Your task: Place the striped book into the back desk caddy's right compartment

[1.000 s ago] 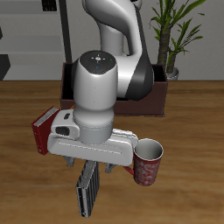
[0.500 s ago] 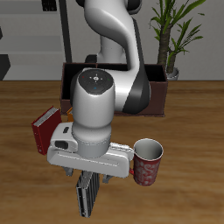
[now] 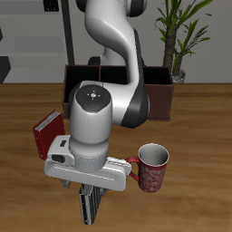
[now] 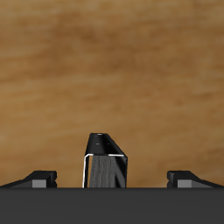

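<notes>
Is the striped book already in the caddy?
No: the striped book stands on the table near its front edge, under the end effector, far from the back desk caddy.

The striped book [image 3: 88,207], thin with dark gray and black lengthwise stripes, stands upright on the bench near its front edge. The back desk caddy [image 3: 161,94], long, low and dark brown, stands far back, mostly hidden.
</notes>
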Tool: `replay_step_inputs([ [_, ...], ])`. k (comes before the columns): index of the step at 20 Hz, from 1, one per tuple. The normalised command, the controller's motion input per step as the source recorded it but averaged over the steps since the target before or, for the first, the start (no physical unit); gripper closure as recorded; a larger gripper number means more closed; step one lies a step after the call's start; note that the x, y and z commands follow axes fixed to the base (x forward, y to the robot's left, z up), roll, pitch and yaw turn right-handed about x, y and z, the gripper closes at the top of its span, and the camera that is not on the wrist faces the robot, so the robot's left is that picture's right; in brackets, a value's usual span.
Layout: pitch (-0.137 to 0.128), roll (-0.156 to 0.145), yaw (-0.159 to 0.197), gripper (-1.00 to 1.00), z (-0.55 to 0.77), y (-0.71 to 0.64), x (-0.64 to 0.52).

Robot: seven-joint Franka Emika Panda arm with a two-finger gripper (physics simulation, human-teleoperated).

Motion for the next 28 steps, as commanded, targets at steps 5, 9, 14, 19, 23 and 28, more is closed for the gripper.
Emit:
replay_step_inputs([
  [5,0.021,0.033,0.000,1.00,-0.27,0.10,-0.04],
  [9,0.017,0.000,0.007,1.00,-0.14,0.03,-0.01],
  [14,0.005,0.012,-0.006,1.00,-0.07,0.02,0.02],
  [19,-0.006,0.007,0.006,1.00,0.08,0.05,-0.04],
  [23,-0.034,0.011,0.021,1.00,0.32,0.07,-0.13],
  [28,-0.048,0.010,0.020,1.00,0.49,0.07,-0.25],
])
